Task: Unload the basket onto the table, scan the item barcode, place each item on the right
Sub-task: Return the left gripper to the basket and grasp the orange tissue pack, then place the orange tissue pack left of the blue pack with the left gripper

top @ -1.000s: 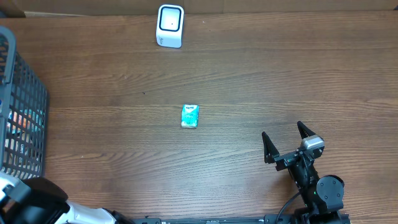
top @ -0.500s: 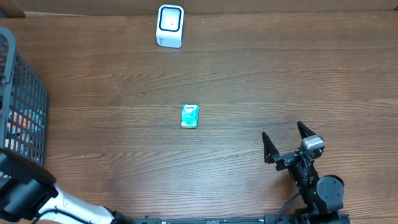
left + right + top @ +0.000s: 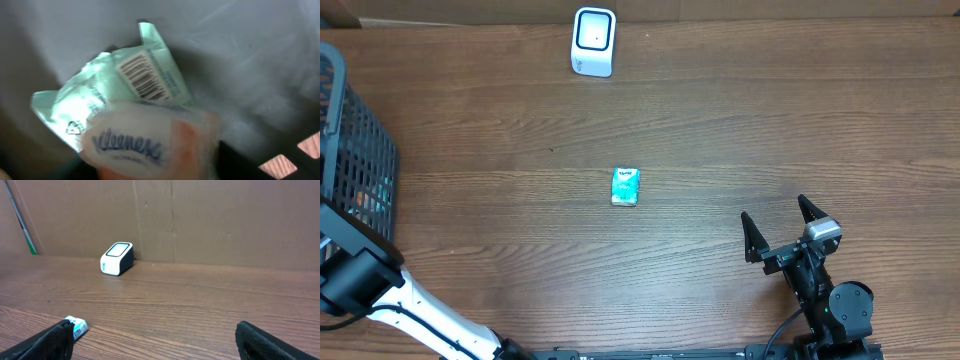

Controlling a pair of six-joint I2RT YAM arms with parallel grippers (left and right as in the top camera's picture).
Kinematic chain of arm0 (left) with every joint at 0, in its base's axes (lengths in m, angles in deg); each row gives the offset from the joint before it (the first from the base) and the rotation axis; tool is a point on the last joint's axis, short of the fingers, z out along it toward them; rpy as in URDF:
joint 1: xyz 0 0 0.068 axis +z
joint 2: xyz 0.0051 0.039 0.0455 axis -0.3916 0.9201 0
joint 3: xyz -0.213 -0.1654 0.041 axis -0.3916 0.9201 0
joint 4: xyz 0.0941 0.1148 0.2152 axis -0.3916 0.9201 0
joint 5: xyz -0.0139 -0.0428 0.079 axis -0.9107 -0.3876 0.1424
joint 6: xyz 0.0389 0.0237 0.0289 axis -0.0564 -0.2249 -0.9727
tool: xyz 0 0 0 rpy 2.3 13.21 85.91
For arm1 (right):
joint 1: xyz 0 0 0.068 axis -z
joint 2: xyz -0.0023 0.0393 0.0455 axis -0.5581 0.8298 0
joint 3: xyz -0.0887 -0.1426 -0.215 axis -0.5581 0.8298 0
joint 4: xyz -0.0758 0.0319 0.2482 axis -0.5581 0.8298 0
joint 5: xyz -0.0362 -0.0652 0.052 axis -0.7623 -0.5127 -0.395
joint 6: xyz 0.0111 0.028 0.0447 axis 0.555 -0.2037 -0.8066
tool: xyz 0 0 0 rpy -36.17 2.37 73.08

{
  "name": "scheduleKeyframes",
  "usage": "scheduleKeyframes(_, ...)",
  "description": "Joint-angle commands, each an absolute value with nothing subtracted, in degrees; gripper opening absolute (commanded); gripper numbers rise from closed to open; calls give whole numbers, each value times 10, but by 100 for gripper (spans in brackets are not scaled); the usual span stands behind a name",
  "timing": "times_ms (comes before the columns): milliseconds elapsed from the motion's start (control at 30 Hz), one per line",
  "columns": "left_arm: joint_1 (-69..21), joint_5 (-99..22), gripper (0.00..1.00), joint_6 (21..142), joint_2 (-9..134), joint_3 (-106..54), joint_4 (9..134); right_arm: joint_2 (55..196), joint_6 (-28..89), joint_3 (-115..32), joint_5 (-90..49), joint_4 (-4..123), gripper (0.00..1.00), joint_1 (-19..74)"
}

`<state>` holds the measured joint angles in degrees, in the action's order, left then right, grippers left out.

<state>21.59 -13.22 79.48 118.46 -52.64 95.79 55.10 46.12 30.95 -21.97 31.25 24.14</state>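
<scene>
Well, the teal packet [image 3: 625, 187] lies flat near the middle of the worktop [image 3: 770, 120], apart from everything else. The white scanner [image 3: 593, 41] stands well beyond it at the far edge, in front of a brown cardboard wall [image 3: 225, 220].

A black mesh basket [image 3: 365, 150] stands at the left edge, and the left arm [image 3: 365, 285] reaches from the near-left corner to its near rim. That arm's jaws stand partly open, but we cannot tell whether they are moving. Its wrist camera looks into the basket, somewhat blurred. There a pale green packet [image 3: 100, 95] lies crumpled on a grey surface with its barcode [image 3: 145, 75] facing the camera, and a Kleenex tissue pack [image 3: 150, 142] lies over the packet's near part, touching it. A strip of dark mesh shows at the lower right of that view, with wood visible through its openings.

The right arm [image 3: 825, 295] sits at the near-right of the worktop, well apart from the teal packet. Its jaws stand wide and hold nothing — from above, the two black fingers [image 3: 751, 238] splay in a V. In the right wrist view they sit at the two lower corners with bare wood between them. That view shows the scanner left of centre, its window tilted upward, and the teal packet low at the left.
</scene>
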Motion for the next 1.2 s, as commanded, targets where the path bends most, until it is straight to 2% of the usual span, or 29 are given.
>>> scheduleKeyframes(0, 213, -121, 23, 785, 1200, -524, 967, 547, 460, 315, -221, 309, 100, 243)
scheduleKeyframes(33, 213, -121, 18, 785, 1199, -525, 973, 547, 460, 315, -221, 309, 100, 243)
scheduleKeyframes(200, 213, -119, 4, 786, 1195, -550, 1015, 547, 460, 315, -221, 309, 100, 243)
scheduleKeyframes(300, 213, -117, 4, 793, 1195, -636, 1088, 547, 460, 315, -221, 309, 100, 243)
scheduleKeyframes(500, 212, -121, 4, 828, 1187, -934, 1250, 547, 460, 315, -221, 309, 100, 243)
scheduleKeyframes(567, 208, -174, 4, 842, 1157, -1066, 1295, 547, 460, 315, -221, 309, 100, 243)
scheduleKeyframes(633, 198, -200, 4, 845, 1132, -1114, 1317, 547, 460, 315, -221, 309, 100, 243)
scheduleKeyframes(767, 133, -199, 4, 823, 1075, -1140, 1338, 547, 460, 315, -221, 309, 100, 243)
scheduleKeyframes(1000, -103, -175, 4, 798, 1031, -1136, 1338, 547, 460, 315, -221, 309, 100, 243)
scheduleKeyframes(1167, -251, -133, 4, 803, 1031, -1059, 1338, 547, 460, 315, -221, 309, 100, 243)
